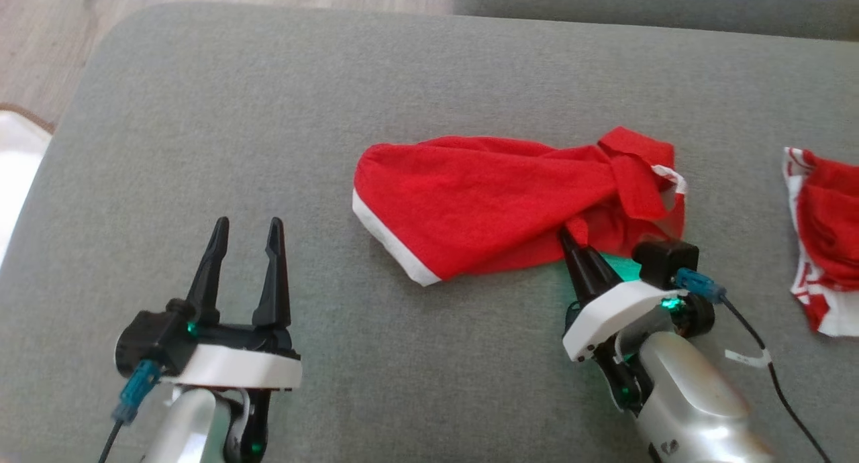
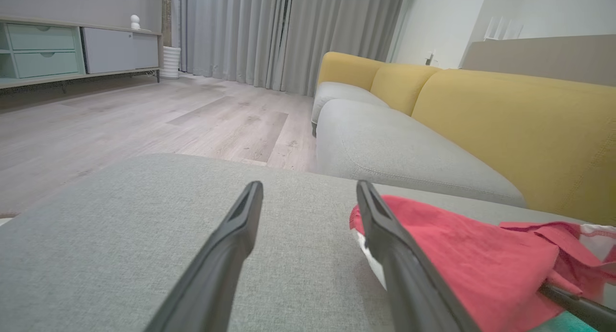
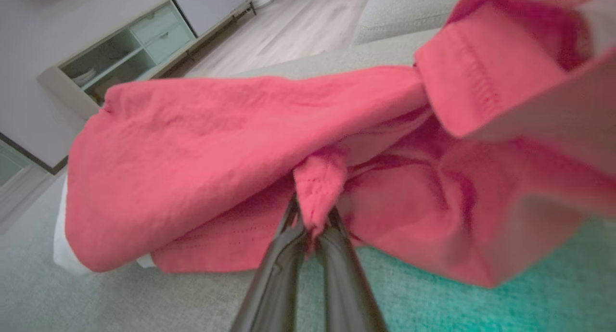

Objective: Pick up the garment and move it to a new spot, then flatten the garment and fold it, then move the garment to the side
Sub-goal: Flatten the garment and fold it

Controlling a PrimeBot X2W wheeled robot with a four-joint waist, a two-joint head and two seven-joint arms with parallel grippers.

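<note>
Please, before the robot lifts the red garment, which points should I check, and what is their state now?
1. The right gripper is shut on the garment: ok, a fold is pinched.
2. The left gripper is open, apart from it: ok.
3. Only one layer pinched: cannot tell.
4. The garment is flat: not ok, bunched.
5. The other red cloth lies apart: ok.
</note>
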